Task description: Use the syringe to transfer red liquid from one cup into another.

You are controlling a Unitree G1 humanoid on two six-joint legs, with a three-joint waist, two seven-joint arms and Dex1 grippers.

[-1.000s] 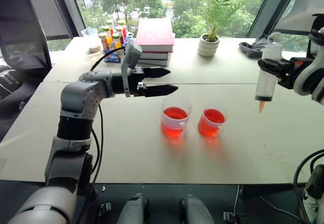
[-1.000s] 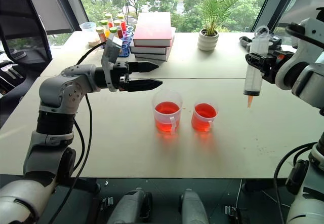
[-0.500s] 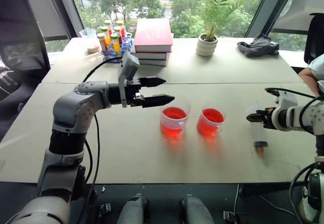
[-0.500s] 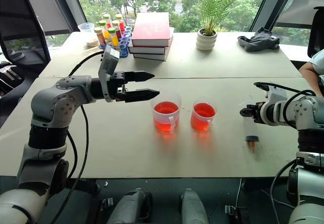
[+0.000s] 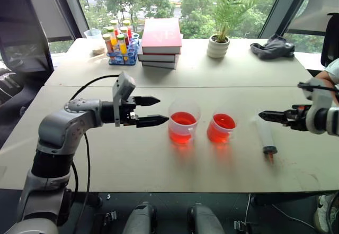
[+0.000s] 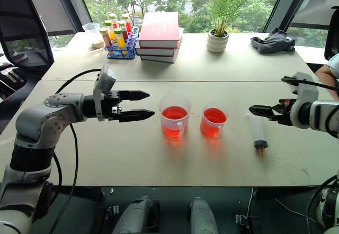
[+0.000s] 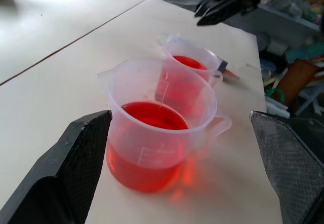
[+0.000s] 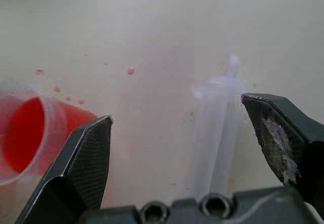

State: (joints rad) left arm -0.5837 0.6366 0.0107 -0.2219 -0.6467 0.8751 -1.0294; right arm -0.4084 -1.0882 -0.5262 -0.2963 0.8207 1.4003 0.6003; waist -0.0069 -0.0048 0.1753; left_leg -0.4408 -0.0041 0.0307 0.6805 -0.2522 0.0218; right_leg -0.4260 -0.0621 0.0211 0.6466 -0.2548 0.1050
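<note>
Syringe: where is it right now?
The syringe lies flat on the table, on the robot's right, beside the smaller cup, below the open right gripper.

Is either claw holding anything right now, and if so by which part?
Nothing is held. The syringe lies on the table, apart from the open right claw. The left claw is open beside the taller cup.

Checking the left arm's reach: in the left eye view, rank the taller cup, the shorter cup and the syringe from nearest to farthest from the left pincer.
1. Taller cup, just off the left pincer tips.
2. Shorter cup, beside it, toward the right arm.
3. Syringe, lying on the table near the open right pincer.
</note>
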